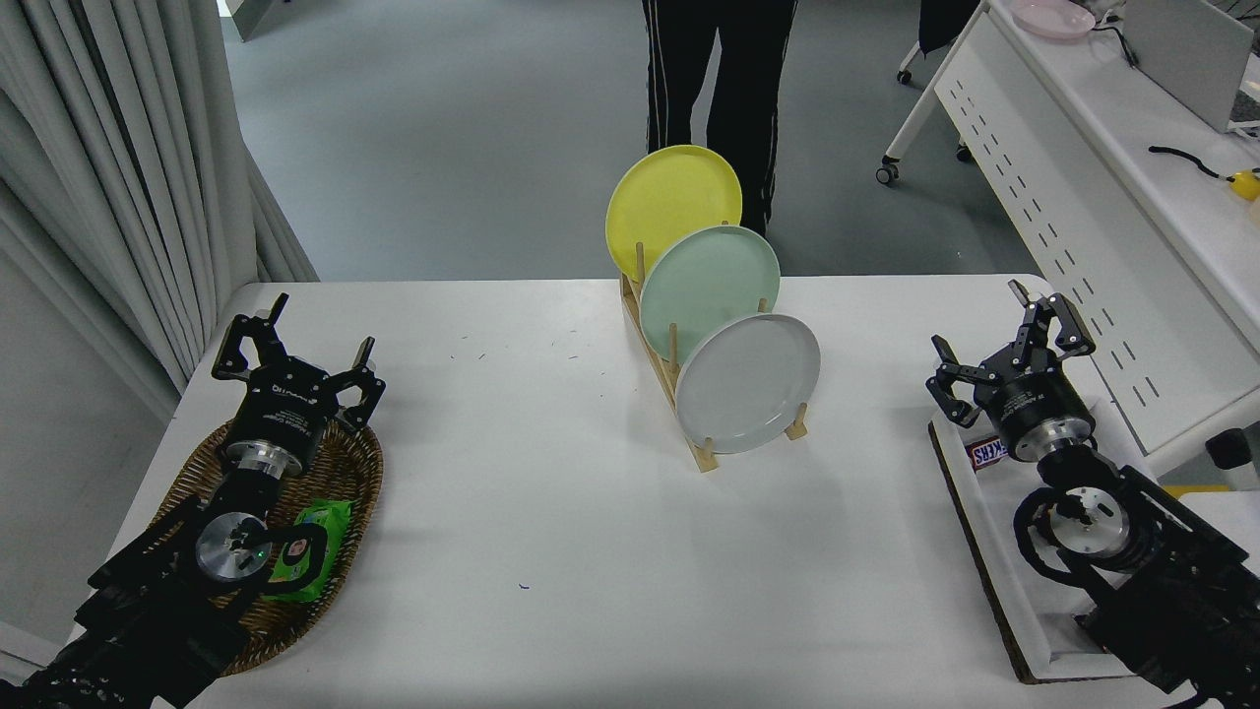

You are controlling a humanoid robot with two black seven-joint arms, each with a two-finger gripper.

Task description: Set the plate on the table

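The pale grey plate stands on edge in the front slot of a wooden rack at the middle of the white table. Behind it in the rack stand a mint green plate and a yellow plate. My right gripper is open and empty near the table's right edge, well to the right of the grey plate. My left gripper is open and empty, parked at the lower left above a wicker basket.
A wicker basket with a green packet lies at the left. A white tray with a snack bar lies under my right arm. A person's legs stand behind the rack. A white perforated desk is at the right.
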